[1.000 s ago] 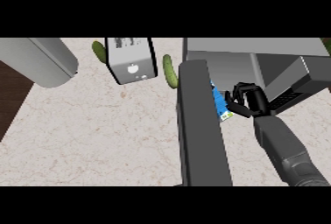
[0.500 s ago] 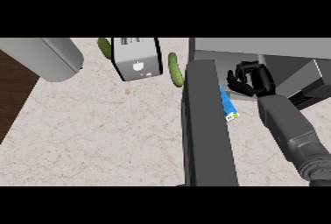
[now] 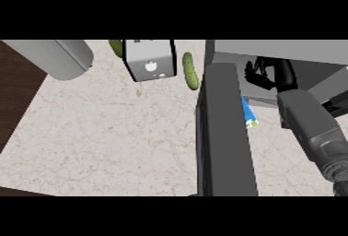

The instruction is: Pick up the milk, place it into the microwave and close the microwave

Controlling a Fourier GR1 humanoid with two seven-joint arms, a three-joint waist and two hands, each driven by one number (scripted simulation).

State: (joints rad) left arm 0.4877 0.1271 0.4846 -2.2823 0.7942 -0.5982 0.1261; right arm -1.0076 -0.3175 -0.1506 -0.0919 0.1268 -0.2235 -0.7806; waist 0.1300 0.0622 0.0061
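Head view, looking steeply down. The microwave [image 3: 285,50] stands at the upper right of the desk [image 3: 108,133], its door [image 3: 224,138] swung fully open; the door reads as a long dark grey slab running from the microwave's front down toward the view's lower edge. The right forearm [image 3: 312,129] enters from the lower right and runs up into the dark opening of the microwave. The right hand [image 3: 263,76] sits at the mouth of that opening, fingers [image 3: 250,70] spread toward the left and relaxed, closed round nothing. The milk [image 3: 248,112] is apart from the hand, lower in the view. Only a narrow blue sliver with a pale end shows, just beside the door's right edge and between the door and the forearm, the rest hidden behind the door. Whether it rests on the desk or on the microwave's sill cannot be told. Other items noted: a grey toaster [image 3: 149,60] at the desk's far edge, left of the microwave; a green vegetable [image 3: 191,71] lying between the toaster and the door's upper end, near both; a second green piece [image 3: 116,46] just left of the toaster, partly cut off. A large grey cylinder [image 3: 58,57] lies across the upper left corner, over the desk's edge. Dark floor [image 3: 14,97] shows beyond the desk's left side.
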